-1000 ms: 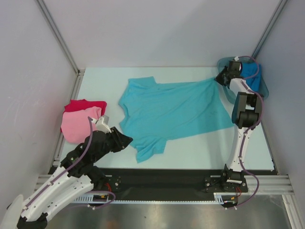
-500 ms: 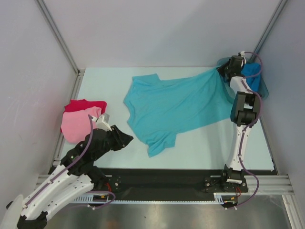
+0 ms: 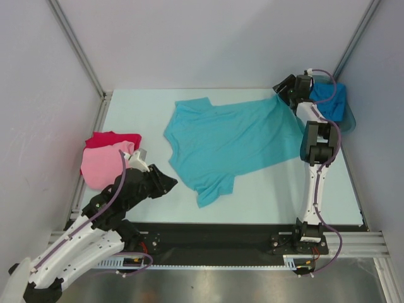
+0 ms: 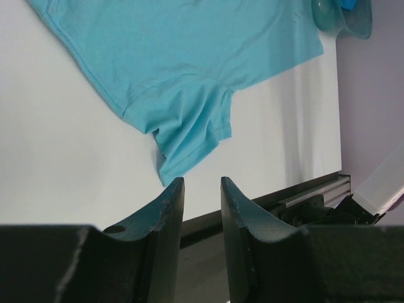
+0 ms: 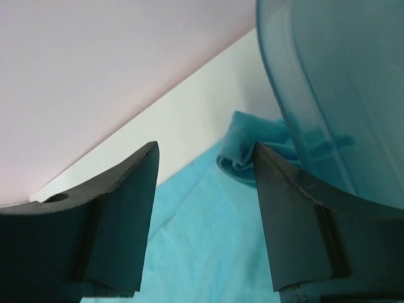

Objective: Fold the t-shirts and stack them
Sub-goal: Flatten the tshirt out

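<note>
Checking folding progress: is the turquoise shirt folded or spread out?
Spread out. The turquoise shirt lies open on the table, both sleeves showing, its far right corner bunched beside the tub.

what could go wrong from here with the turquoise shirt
1. The turquoise shirt lies skewed on the table, with its far corner bunched up right by the tub. A fold started like this may come out crooked unless that corner is flattened first.
2. The open right gripper hangs close beside the tub wall, so its next move could knock the tub.
</note>
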